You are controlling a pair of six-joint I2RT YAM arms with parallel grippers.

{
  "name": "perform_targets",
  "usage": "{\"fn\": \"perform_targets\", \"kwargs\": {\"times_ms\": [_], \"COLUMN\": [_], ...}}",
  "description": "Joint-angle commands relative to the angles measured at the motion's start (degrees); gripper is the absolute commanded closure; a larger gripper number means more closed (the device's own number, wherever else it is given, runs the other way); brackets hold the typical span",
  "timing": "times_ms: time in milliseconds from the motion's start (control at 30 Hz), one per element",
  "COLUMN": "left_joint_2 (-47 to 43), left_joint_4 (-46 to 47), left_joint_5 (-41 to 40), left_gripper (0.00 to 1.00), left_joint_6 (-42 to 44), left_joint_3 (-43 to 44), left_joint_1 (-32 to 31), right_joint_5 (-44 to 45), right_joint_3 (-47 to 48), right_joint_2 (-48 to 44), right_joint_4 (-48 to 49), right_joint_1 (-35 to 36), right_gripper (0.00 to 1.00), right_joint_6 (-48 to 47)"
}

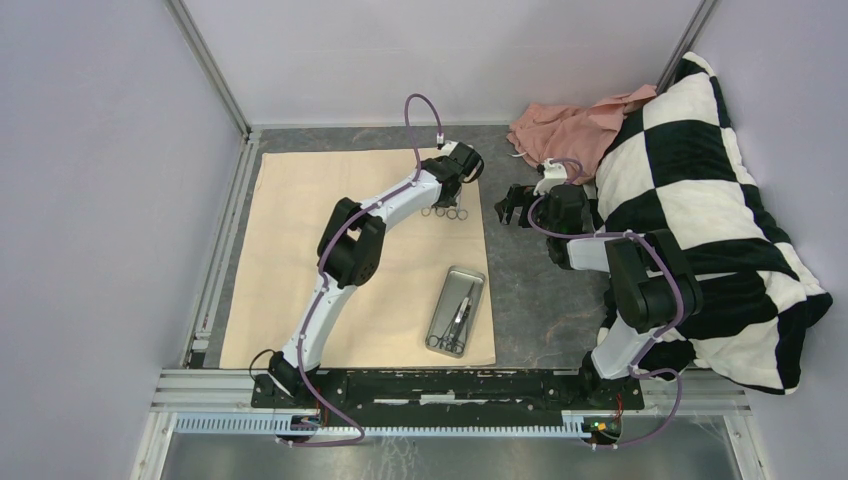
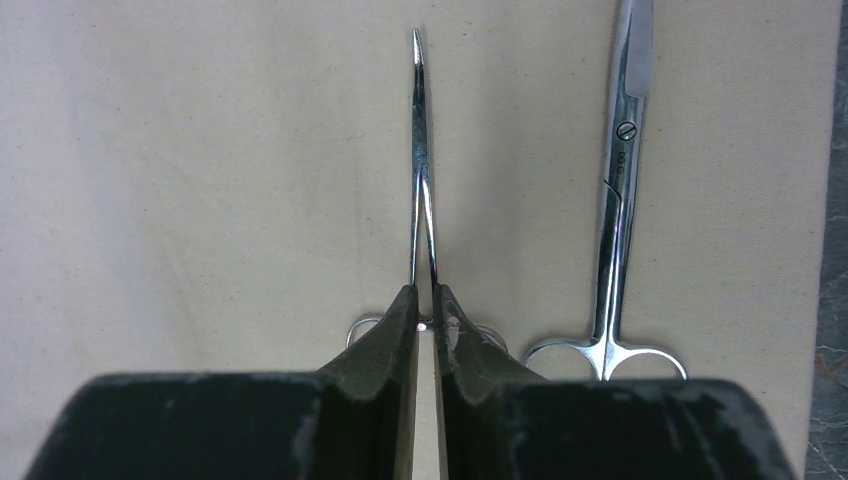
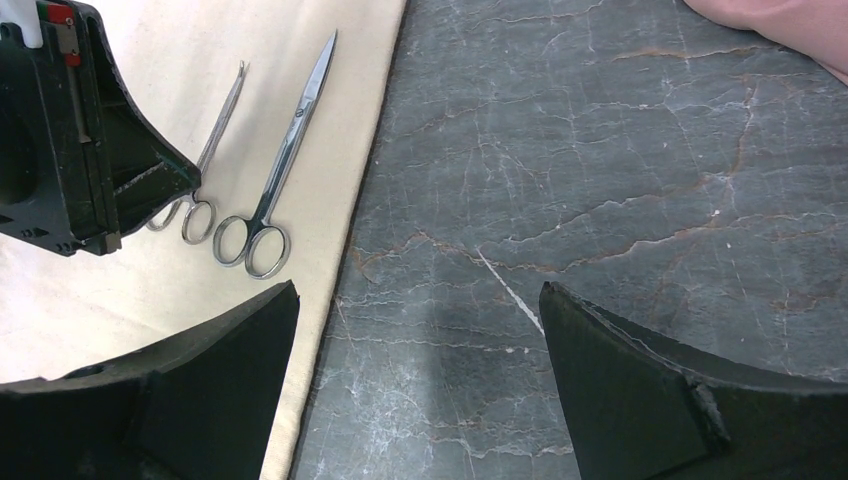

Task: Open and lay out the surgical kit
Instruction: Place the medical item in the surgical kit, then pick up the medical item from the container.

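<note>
Beige rectangular cloth wrap [image 1: 300, 250] lies spread flat on the grey marbled tabletop [image 3: 600, 150]. Left gripper [image 2: 427, 305], at the cloth's far right, is pinched narrow on a slim silver scissor-handled instrument [image 2: 419, 150]. Silver scissors [image 2: 618, 200] lie just to its right. Small rectangular steel tray [image 1: 467, 278] sits near right. Right gripper [image 3: 420, 340] is spread wide over the tabletop.

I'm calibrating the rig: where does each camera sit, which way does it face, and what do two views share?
Top external: high behind the robot, looking down at the cloth and tray; left arm and right arm show.
Left wrist: on the left arm, looking along the left gripper, shut on a slim instrument, scissors beside it.
Right wrist: on the right arm, facing past the open right gripper at grey table.
Shared: both wrist views show the scissors, instrument and cloth; the right one also shows the left gripper.
</note>
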Motion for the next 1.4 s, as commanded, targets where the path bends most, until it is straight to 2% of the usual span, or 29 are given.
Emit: {"fn": "perform_targets", "kwargs": {"times_ms": [0, 167, 367, 533, 633, 700, 833, 967, 1100, 1233, 1367], "left_joint_2": [0.00, 0.26, -2.30, -11.32, -20.14, -27.00, -40.20, -52.35, -60.63, -61.14, -55.19], "left_joint_4": [-0.21, -0.33, -1.91, -2.91, -0.79, 2.81, 7.94, 10.49, 17.03, 20.65, 20.33], "left_joint_5": [-1.08, 0.18, 0.13, 1.18, 5.21, 10.28, 19.77, 25.97, 30.59, 27.59, 25.53], "left_gripper": [0.98, 0.95, 0.79, 0.67, 0.53, 0.41, 0.33, 0.29, 0.27, 0.28, 0.38], "left_joint_6": [0.41, 0.06, -0.16, 1.48, 2.44, 3.43, 3.36, -1.03, -9.02, -14.53, -17.11], "left_joint_3": [2.66, 2.67, 2.52, 0.47, -6.01, -15.00, -32.70, -47.99, -60.60, -65.91, -64.30], "left_joint_1": [0.36, 0.33, 0.36, 0.36, 0.22, 0.02, -0.15, -1.40, -7.24, -15.81, -20.48], "right_joint_5": [-0.67, -0.72, -1.19, -1.60, -1.65, -1.65, -1.64, -1.39, -1.47, -1.94, -2.22], "right_joint_3": [2.33, 2.33, 2.67, 2.94, 2.73, 2.61, 2.18, 1.46, 1.54, 1.63, 1.67], "right_joint_2": [0.57, 0.59, 0.84, 0.99, 0.86, 0.95, 0.74, 0.32, 0.48, 1.16, 1.32], "right_joint_4": [1.07, 1.07, 1.07, 1.16, 1.38, 1.39, 1.21, 1.17, 1.14, 1.22, 1.28], "right_joint_1": [-0.30, -0.23, -0.30, -0.32, -0.25, -0.22, -0.28, -0.25, -0.28, -0.27, -0.17], "right_gripper": [0.02, 0.02, 0.02, 0.02, 0.02, 0.02, 0.02, 0.02, 0.02, 0.02, 0.02], "right_joint_6": [-0.35, -0.40, -0.28, 0.00, -0.03, 0.00, 0.02, -0.04, -0.03, 0.48, 0.66]}}
